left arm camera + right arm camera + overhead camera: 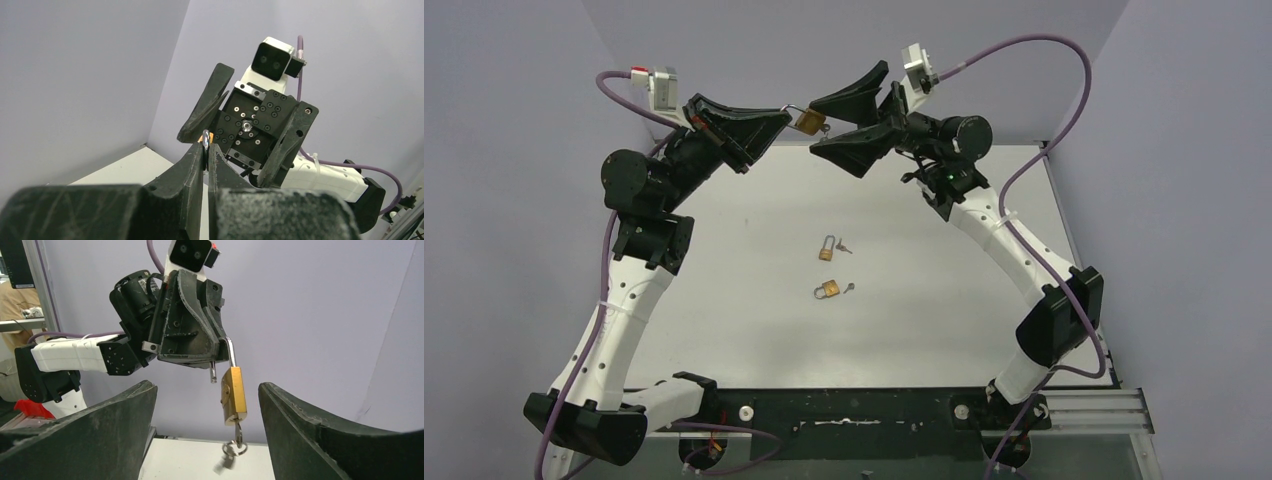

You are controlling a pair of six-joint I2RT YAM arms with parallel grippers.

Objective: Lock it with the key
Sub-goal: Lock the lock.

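A brass padlock (233, 396) hangs in the air above the back of the table. Its shackle (230, 352) is sprung open, with one leg free of the body. My left gripper (206, 150) is shut on that shackle, and the padlock (807, 121) shows at its tips in the top view. A key (239, 436) sits in the keyhole underneath, and a ring with a second key (226, 460) dangles from it, blurred. My right gripper (206, 387) faces it, open, a finger on each side of the body and touching nothing. From above, the right gripper (816, 125) straddles the lock.
Two more brass padlocks lie mid-table: one (826, 248) with a key (844, 248) beside it, the other (827, 291) with its key (849, 288). Grey walls close in the back and both sides. A black rail (854, 410) runs along the near edge.
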